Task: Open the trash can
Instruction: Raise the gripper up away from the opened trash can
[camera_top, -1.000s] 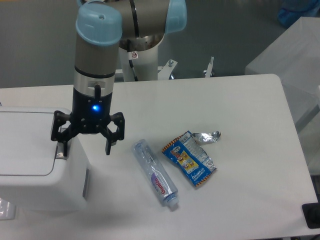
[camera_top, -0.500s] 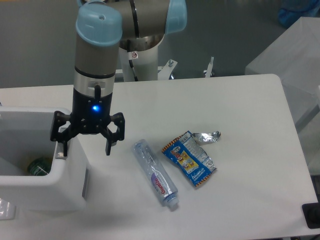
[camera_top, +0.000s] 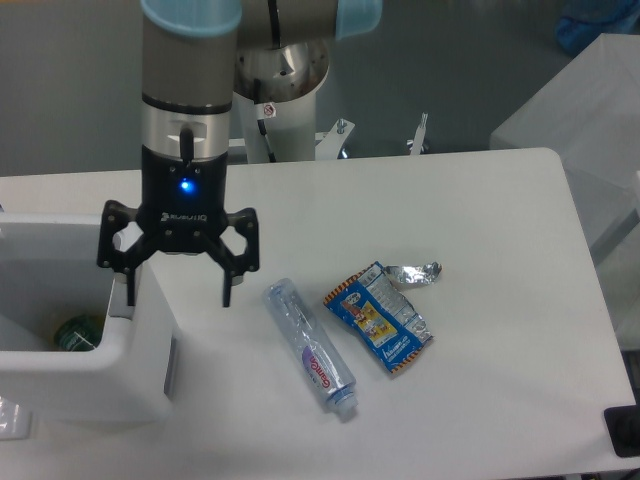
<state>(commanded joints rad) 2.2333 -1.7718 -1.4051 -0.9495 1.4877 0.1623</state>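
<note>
The trash can (camera_top: 130, 380) is a large white box-shaped bin at the left edge of the table. Its top stands open, the lid does not show, and a green object (camera_top: 76, 332) lies inside. My gripper (camera_top: 178, 292) hangs above the bin's right wall, open and empty. One finger is over the bin's inner edge and the other is over the table just right of the bin. The grey push tab is visible.
A clear plastic bottle (camera_top: 310, 350) lies on the white table (camera_top: 480, 220) right of the bin. A crumpled blue snack wrapper (camera_top: 380, 318) with a foil end lies further right. A white surface stands at the far right.
One second ago the flat white lid covered the bin; since half a second ago it is open, showing the green object. My gripper has since risen slightly.
</note>
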